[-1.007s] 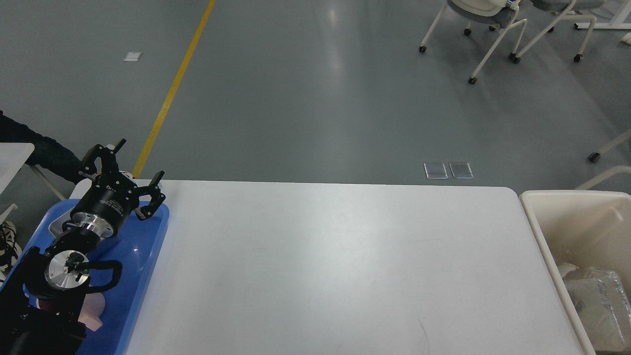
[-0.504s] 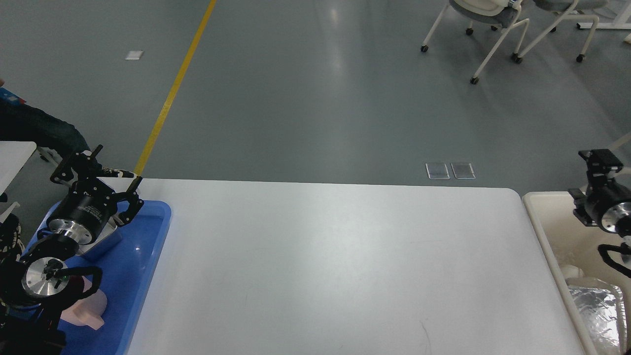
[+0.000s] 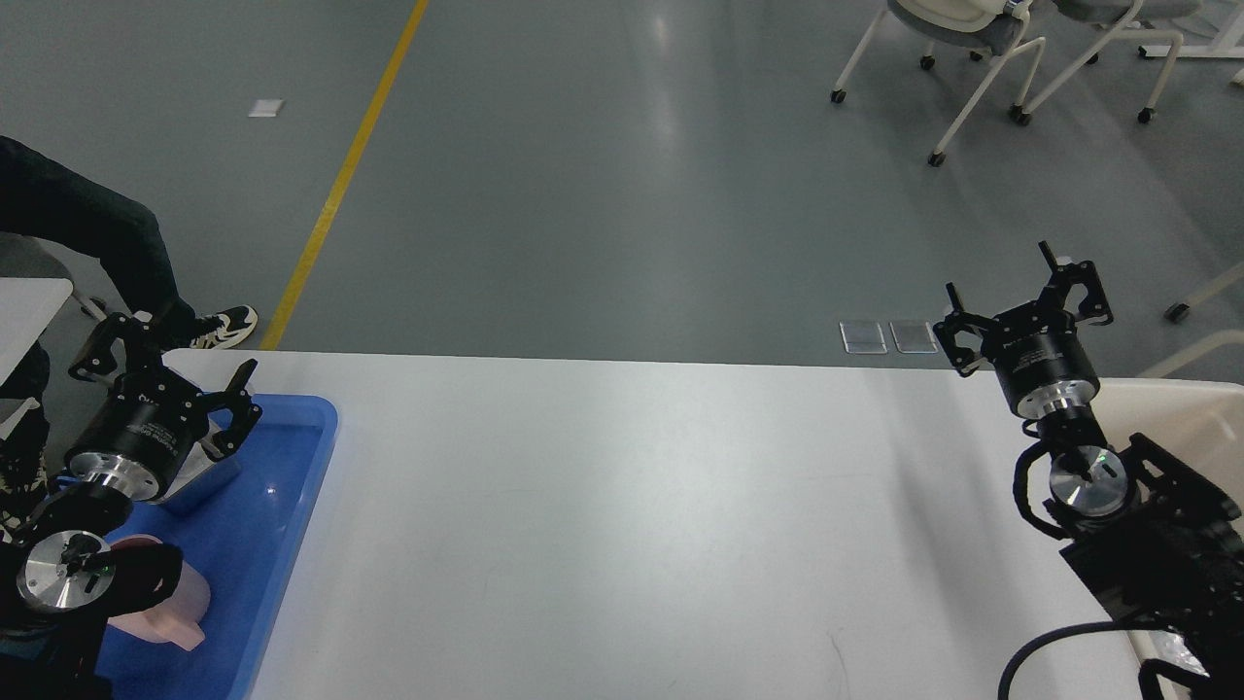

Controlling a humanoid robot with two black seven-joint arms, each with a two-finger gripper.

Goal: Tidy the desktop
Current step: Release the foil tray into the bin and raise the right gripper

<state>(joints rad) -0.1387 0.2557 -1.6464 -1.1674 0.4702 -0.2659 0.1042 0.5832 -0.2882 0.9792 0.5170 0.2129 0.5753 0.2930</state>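
The desktop (image 3: 641,515) is a wide white tabletop with rounded corners, bare across its middle. My left gripper (image 3: 160,365) hangs open over the far end of the blue tray (image 3: 282,506) at the left edge, nothing between its fingers. My right gripper (image 3: 1025,306) is raised above the desktop's far right corner, fingers spread open and empty.
In the blue tray lie a metal container (image 3: 204,476) and a pink cup (image 3: 170,612), partly behind my left arm. A cream bin (image 3: 1195,408) stands at the right, mostly hidden by my right arm. A person's leg (image 3: 107,243) is beyond the left corner. Chairs (image 3: 972,58) stand far back.
My right arm has swung in from the right edge to above the far right corner. My left gripper has drifted left, staying open. The person's leg has come closer.
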